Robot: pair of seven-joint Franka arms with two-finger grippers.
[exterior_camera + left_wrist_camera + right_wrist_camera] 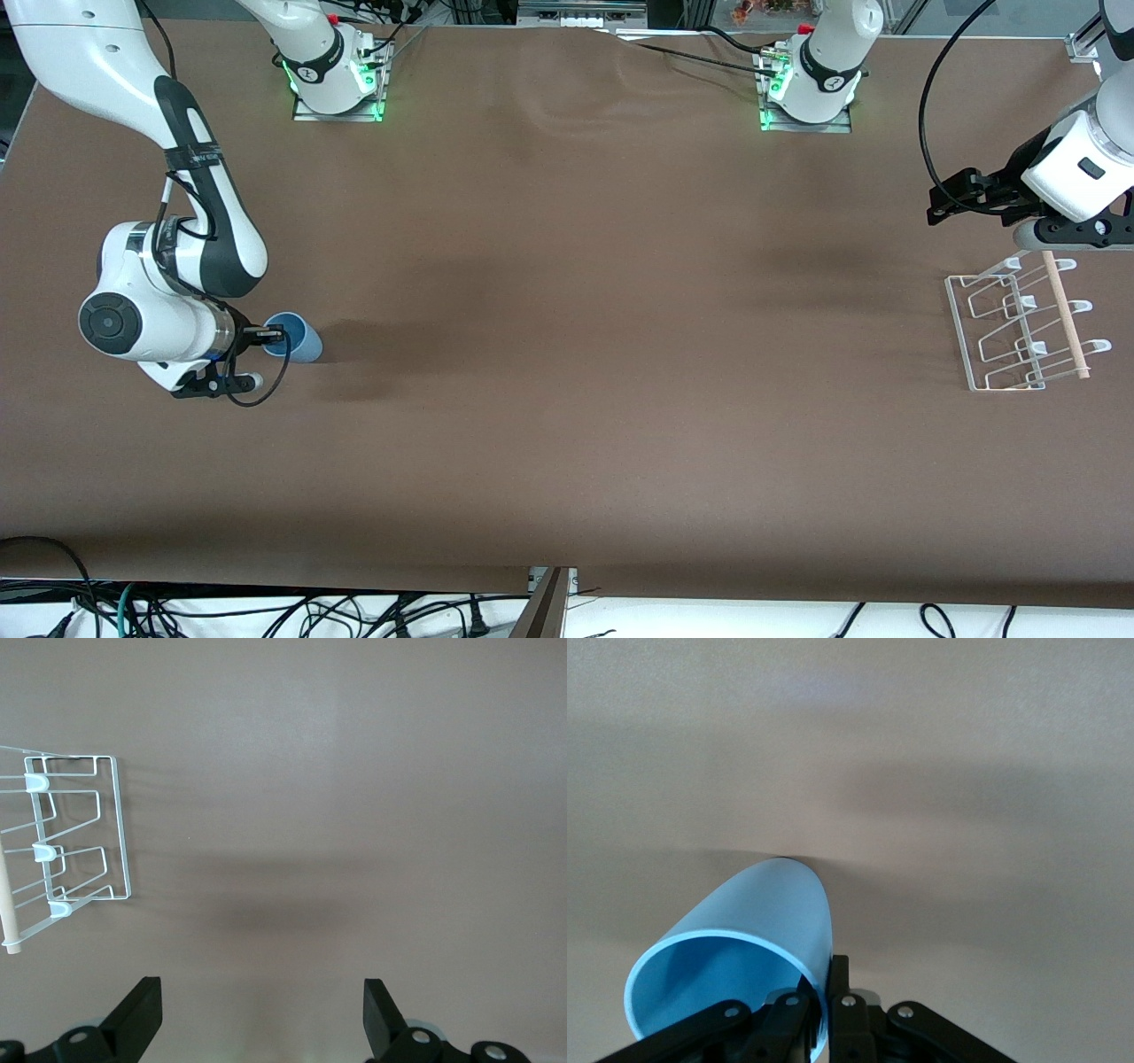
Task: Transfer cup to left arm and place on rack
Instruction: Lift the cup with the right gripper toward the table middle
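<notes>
Cup [297, 338] — empty — pinched at its rim by right hand [271, 335]; left hand [261, 1014] open.

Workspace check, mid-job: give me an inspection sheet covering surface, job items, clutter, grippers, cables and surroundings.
Surface: brown table, rippled near the bases.
Cup: light-blue cup at the right arm's end, its wall pinched at the rim.
Rack: white wire rack with a wooden rod, at the left arm's end, nothing on it.
Clutter: nothing seen.
Right gripper: shut on the cup's rim.
Left gripper: open, waiting above the table beside the rack.
Cables: black cable looping to the left wrist.
Surroundings: loose cables below the table's front edge.
</notes>
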